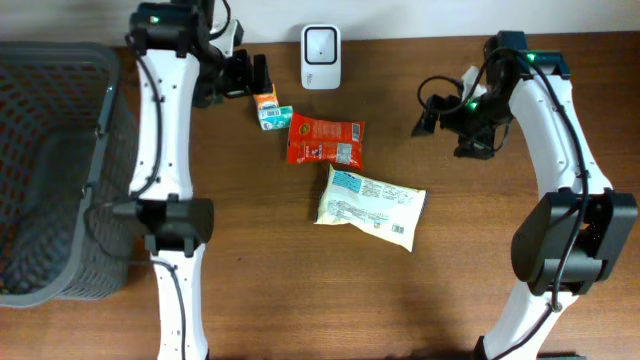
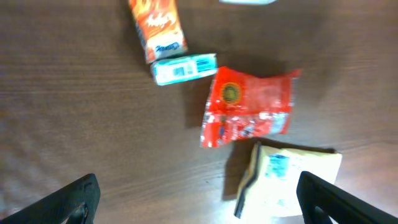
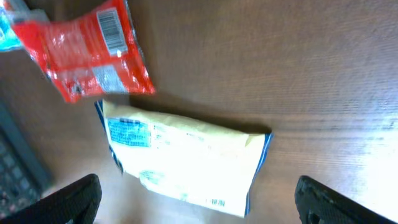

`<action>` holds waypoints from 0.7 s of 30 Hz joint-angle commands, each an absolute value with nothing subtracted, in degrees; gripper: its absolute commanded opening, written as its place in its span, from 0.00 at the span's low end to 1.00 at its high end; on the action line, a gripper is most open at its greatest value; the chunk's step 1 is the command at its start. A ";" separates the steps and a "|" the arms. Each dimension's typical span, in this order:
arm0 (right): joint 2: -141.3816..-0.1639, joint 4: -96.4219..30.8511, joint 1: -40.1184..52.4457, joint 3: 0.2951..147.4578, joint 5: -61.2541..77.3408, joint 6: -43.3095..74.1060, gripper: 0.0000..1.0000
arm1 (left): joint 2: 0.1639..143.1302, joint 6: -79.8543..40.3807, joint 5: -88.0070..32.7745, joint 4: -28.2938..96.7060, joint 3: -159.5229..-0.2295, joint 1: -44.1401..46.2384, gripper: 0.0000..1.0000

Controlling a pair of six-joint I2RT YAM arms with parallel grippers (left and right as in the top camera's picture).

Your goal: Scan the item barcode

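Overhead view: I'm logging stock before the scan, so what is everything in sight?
scanner: one, white, far edge, centre
orange carton: one, orange, left of scanner
teal carton: one, teal and white, beside orange carton
red packet: one, red, centre
yellow packet: one, pale yellow, beside red packet
basket: one, grey, far left
table: one, brown wood
left gripper: one, black, open, near cartons
right gripper: one, black, open, right of packets

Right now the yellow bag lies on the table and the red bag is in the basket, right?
No. The yellow bag lies on the table, but the red bag lies there too, not in the basket, as the overhead view shows.
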State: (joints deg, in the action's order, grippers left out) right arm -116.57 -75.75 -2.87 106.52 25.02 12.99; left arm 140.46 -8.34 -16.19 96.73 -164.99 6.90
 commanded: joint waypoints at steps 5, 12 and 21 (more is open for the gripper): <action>-115.66 -82.46 -2.94 106.61 26.33 0.60 0.98 | 111.68 -9.82 -4.14 96.73 -143.76 9.87 0.99; -115.70 -78.91 2.90 96.64 23.51 -15.57 0.98 | 107.18 -9.78 -4.25 88.77 -119.17 10.20 0.99; -115.87 -48.27 12.14 80.31 13.43 -3.75 0.90 | 107.28 -9.78 -4.23 82.70 -115.15 10.39 0.99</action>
